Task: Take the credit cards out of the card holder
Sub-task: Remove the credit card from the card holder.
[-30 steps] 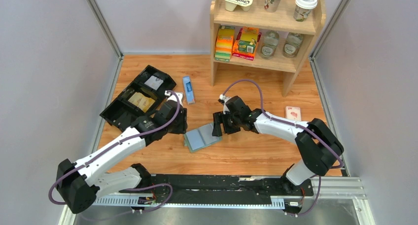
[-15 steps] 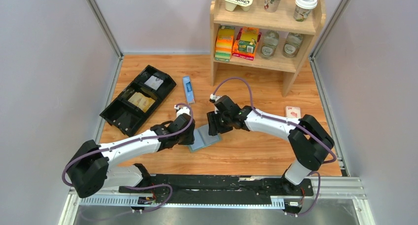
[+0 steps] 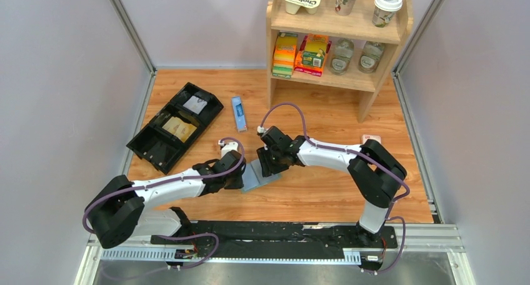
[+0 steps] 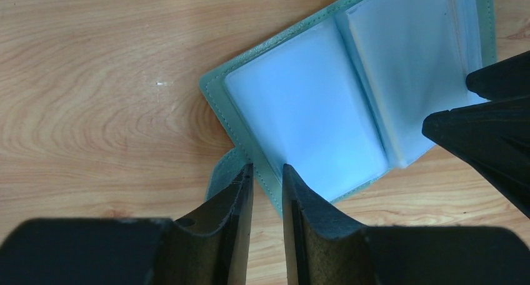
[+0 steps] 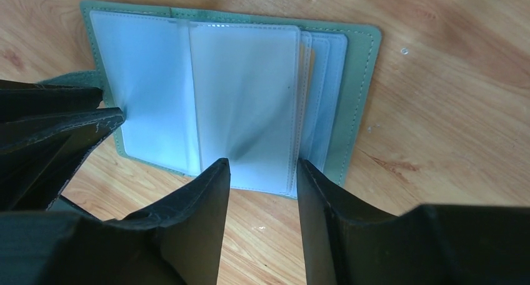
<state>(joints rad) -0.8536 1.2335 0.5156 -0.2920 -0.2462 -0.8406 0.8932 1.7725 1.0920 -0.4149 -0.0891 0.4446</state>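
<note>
Pocket pages (image 5: 244, 91) of the open card holder (image 3: 257, 177), flat on the table (image 3: 325, 191), cloud whatever they hold. Left gripper (image 4: 267, 167), low, straddles its left edge, grip unclear; right gripper (image 5: 262, 163) stands parted astride a page.

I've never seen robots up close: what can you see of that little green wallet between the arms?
The card holder lies open, flat on the wooden table: sage-green leather-like cover with stitched edges, a strap tab, pale blue translucent pocket pages, no card showing. The left gripper straddles its cover edge, the right gripper a page edge; contact is unclear.
</note>
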